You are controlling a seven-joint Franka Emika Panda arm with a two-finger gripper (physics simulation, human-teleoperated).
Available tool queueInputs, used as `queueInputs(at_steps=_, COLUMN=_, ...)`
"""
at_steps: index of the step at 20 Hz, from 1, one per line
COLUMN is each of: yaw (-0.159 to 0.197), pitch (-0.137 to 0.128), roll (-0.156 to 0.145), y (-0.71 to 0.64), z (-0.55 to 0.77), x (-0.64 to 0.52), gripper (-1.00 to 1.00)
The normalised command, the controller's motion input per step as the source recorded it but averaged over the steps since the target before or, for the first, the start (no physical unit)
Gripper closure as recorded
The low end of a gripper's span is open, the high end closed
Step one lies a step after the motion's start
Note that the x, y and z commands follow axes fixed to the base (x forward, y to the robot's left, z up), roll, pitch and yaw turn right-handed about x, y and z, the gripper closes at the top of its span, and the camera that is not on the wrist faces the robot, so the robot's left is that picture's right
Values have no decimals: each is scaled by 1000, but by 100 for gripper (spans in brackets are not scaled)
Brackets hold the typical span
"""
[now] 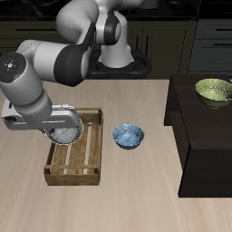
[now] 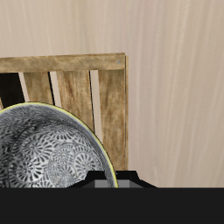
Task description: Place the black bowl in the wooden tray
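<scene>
Fingers (image 1: pixel 56 127) clamp black bowl (image 1: pixel 65 128) by rim, tilted w/ opening facing front, above wooden tray (image 1: pixel 89 163).

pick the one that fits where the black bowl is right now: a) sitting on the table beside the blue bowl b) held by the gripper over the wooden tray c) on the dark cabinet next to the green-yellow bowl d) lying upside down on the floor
b: the black bowl hangs at the gripper above the wooden tray, and the wrist view shows its speckled inside over the tray's slats.
</scene>
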Motion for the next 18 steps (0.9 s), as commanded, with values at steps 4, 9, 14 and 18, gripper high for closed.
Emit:
queueInputs(at_steps=4, yaw=44, pitch=49, roll=37, y=142, z=-295, x=81, gripper=100)
queueInputs(at_steps=9, yaw=26, pitch=51, roll=29, y=144, z=-273, x=70, gripper=100)
queueInputs(at_steps=14, yaw=-35, pitch=38, roll=9, y=-4, z=-111, x=24, gripper=-100)
queueInputs(at_steps=18, yaw=7, pitch=6, roll=12, y=-16, z=-3, x=10, gripper=-100)
